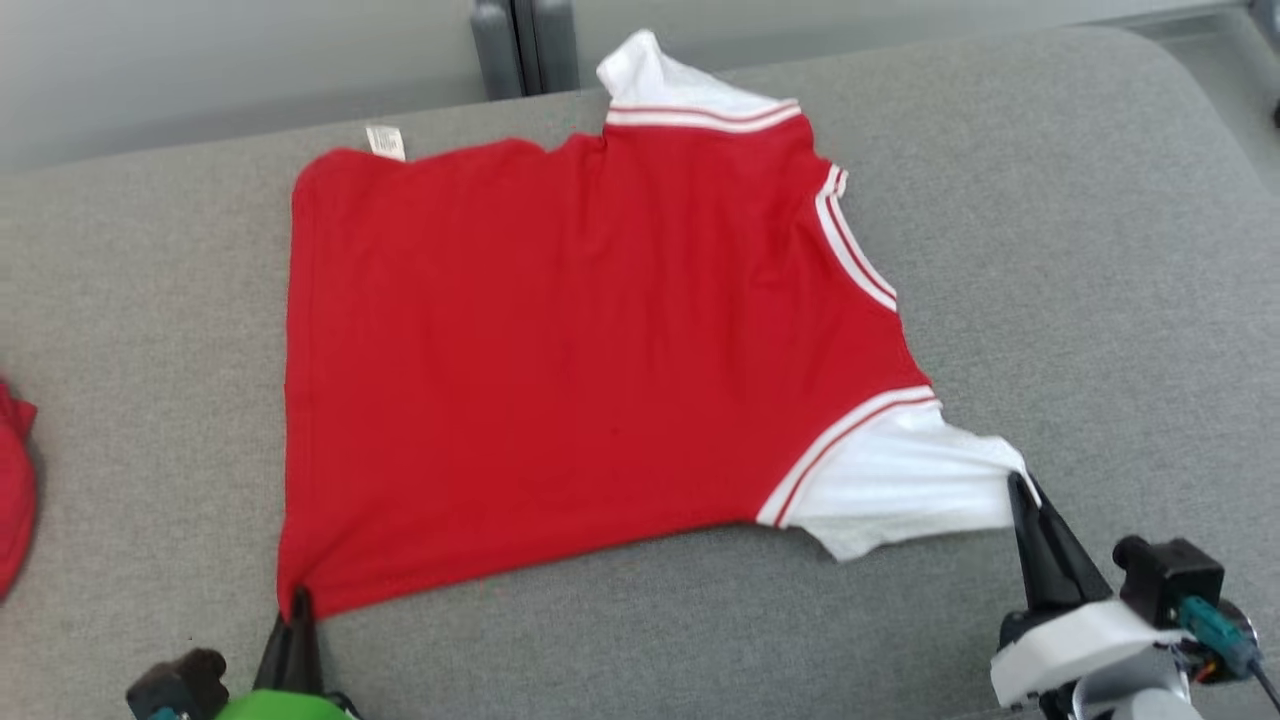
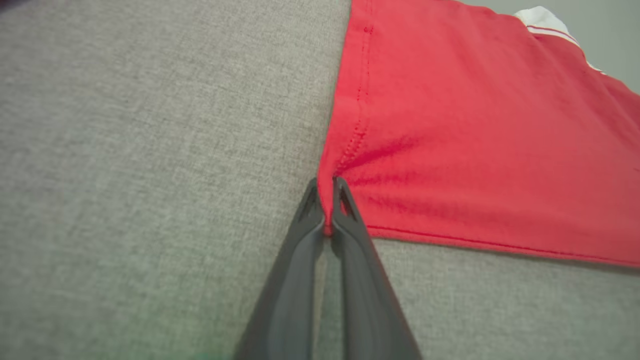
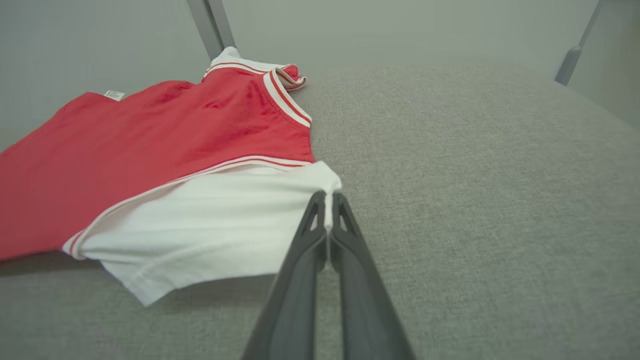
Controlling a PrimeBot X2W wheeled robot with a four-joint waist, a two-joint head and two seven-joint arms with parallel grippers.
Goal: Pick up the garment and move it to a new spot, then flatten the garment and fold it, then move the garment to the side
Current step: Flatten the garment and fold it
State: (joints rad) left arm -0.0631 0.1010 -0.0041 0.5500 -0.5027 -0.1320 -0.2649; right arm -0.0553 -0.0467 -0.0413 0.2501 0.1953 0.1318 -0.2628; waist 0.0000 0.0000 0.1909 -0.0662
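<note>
Red garment [image 1: 560, 350]: left tool [image 1: 298, 598] pinches hem corner, right tool [image 1: 1019, 484] sleeve.

The garment [image 1: 560, 350] is soft, matt knitted cloth, its white sleeve [image 1: 900, 480] at 4 o'clock the same, the grey cushion [image 1: 1050, 250] is rough woven fabric, and the left gripper [image 2: 327, 190] and right gripper [image 3: 327, 200] look like smooth, matt dark plastic.

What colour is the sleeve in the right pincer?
White fabric sleeve, red-striped trim; clearest in the right wrist view.
</note>
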